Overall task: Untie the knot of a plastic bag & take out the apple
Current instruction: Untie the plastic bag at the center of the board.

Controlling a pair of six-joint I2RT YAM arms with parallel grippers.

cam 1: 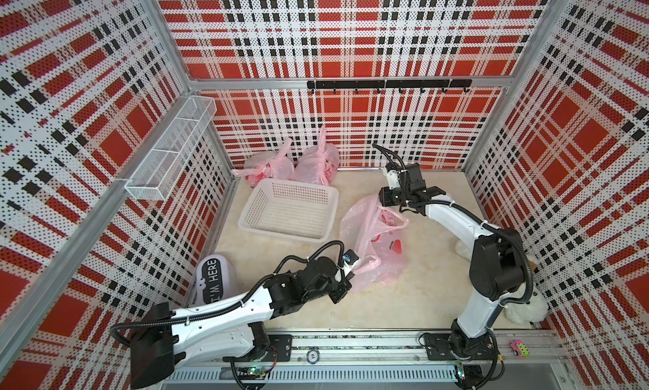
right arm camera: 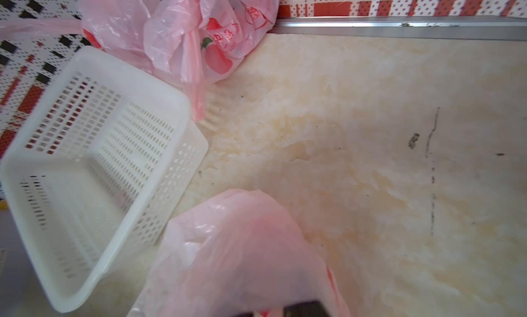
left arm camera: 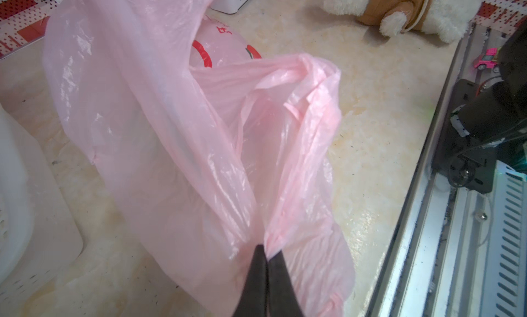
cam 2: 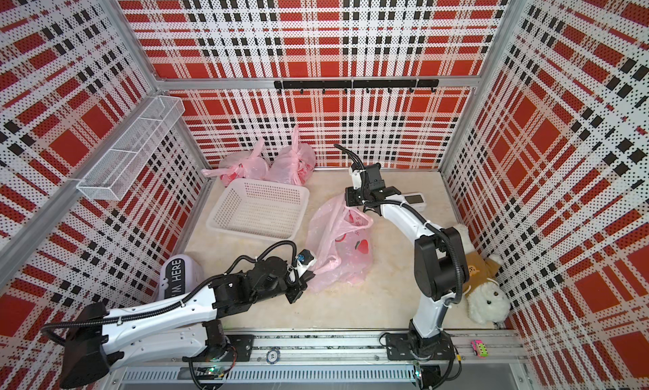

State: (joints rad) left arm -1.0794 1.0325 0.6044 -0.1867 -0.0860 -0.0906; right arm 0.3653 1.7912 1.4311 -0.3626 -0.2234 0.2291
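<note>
pink bag [cam 1: 375, 237] looks untied, left gripper [left arm camera: 266, 252] pinching its near end, right gripper [cam 1: 385, 198] grip I can't tell, next: spread mouth, fish out apple.

bare tabletop [cam 1: 414, 300] lying open at 6 o'clock of the pink bag [cam 1: 377, 247], white basket [cam 1: 289, 209] blocking at 10 o'clock, two tied bags [cam 1: 318, 161] crowding 11 o'clock, right arm [cam 1: 453, 216] crossing 3 o'clock, plush toy [cam 2: 486, 293] sitting at 4 o'clock beyond it

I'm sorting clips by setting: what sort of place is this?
Likely a robot lab test cell: plaid perforated panels wall the tabletop, the left arm and right arm are bolted to a front rail, and props like a plush toy lie around.
</note>
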